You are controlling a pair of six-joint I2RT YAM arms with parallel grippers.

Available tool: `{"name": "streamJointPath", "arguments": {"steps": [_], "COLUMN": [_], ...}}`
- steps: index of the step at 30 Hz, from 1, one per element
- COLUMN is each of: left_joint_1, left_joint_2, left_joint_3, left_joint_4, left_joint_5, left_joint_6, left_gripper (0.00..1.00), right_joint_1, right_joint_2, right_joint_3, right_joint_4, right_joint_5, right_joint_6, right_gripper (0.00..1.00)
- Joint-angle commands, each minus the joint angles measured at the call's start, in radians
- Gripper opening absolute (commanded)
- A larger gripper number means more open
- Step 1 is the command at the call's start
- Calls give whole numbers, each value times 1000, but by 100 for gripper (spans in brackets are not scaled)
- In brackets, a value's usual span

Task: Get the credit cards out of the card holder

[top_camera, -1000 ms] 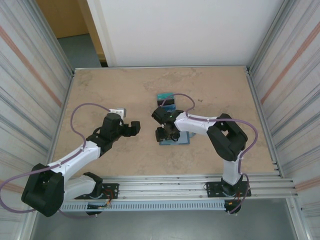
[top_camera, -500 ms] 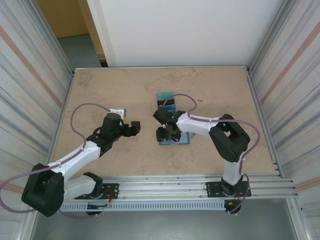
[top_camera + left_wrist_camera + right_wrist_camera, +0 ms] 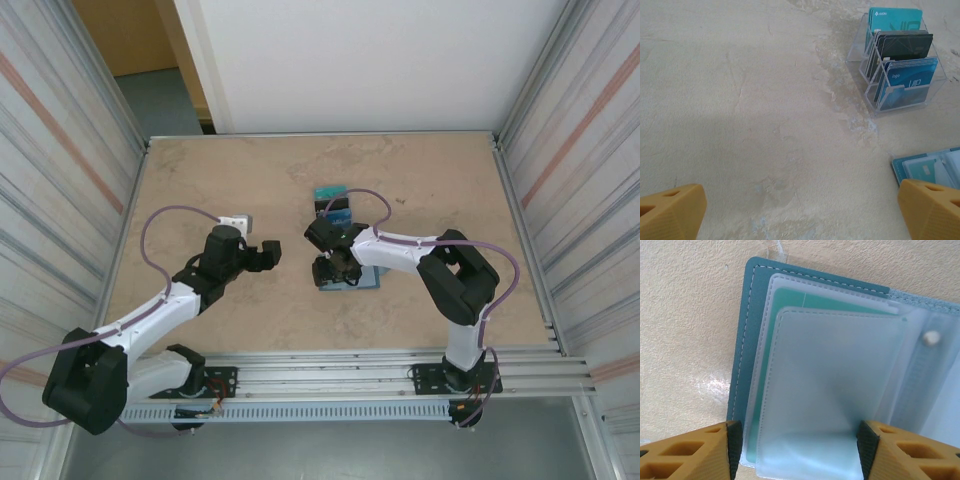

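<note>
Holder (image 3: 746, 330) lies open on bench (image 3: 740, 100), right hand (image 3: 800, 445) over it. Hand half open, astride clear sleeves (image 3: 830, 390), pinching nothing. Green card (image 3: 810, 300) sits inside floppy sleeve (light, stiff, slick, I reckon): pinch card edge, slide out flat. Left hand (image 3: 800, 215) wide open, empty.

The table (image 3: 200, 180) has a beige, mottled, stone-like top. A clear plastic rack (image 3: 871, 95) with three stepped slots stands upright on it, near the middle towards the far side. Ribbed metal panels (image 3: 60, 150) enclose the left and right sides. A white board (image 3: 360, 60) closes the back. Aluminium rails (image 3: 340, 365) run along the near edge.
</note>
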Motion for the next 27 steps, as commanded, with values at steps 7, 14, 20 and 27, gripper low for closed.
{"name": "streamJointPath", "arguments": {"steps": [7, 14, 20, 27], "left_joint_1": [5, 5, 5, 5], "left_joint_2": [-13, -13, -11, -9], "left_joint_3": [17, 21, 24, 25], "left_joint_4": [-6, -9, -15, -15], "left_joint_5": [10, 15, 9, 8], "left_joint_6": [9, 10, 10, 8], "left_gripper": [99, 99, 99, 99], "right_joint_1": [-1, -3, 3, 4], "right_joint_2": [-59, -43, -8, 30], "right_joint_3": [2, 4, 14, 15], "right_joint_4": [-30, -42, -52, -66], "right_joint_5": [-1, 1, -7, 9], "right_joint_6": [-19, -25, -30, -31], "right_gripper": [56, 57, 61, 60]}}
